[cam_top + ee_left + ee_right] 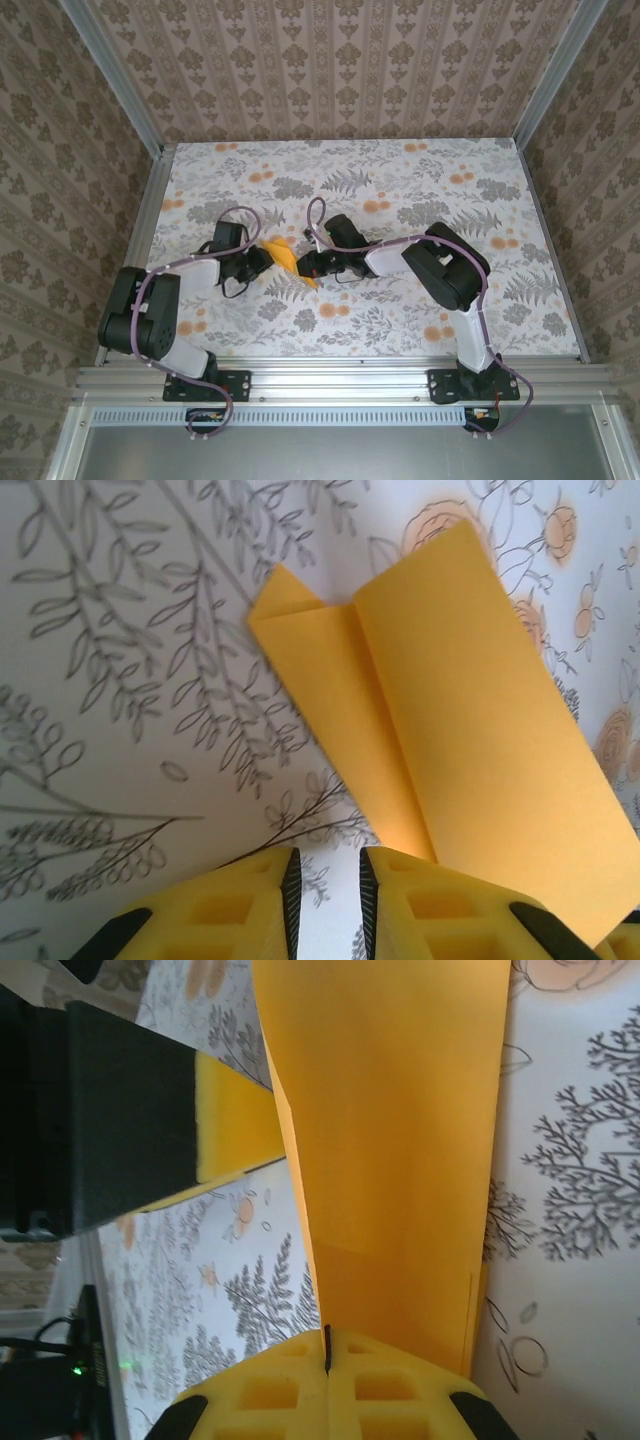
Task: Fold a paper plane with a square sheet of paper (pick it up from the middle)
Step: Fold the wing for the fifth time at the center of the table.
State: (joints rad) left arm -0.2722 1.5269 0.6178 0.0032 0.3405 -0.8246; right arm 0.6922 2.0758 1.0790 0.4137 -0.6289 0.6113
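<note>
The square sheet of paper [284, 256] is orange-yellow and folded into a narrower creased shape, lying between my two grippers at mid-table. My right gripper [306, 264] is shut, and the paper's [400, 1140] folded edge runs down into the seam of its jaws [326, 1350]. My left gripper [262, 258] faces it from the left. Its jaws [328, 900] stand a little apart, and just tablecloth shows through the gap. The paper [460, 730] lies beyond its right finger [440, 910], with a small folded corner at the far end. A left gripper finger [235, 1125] sits close beside the paper.
The table [420, 180] wears a grey leaf-print cloth with small orange flowers. Patterned walls and metal posts [150, 190] close it in on the left, right and back. Both arms' cables [316, 215] loop above the grippers.
</note>
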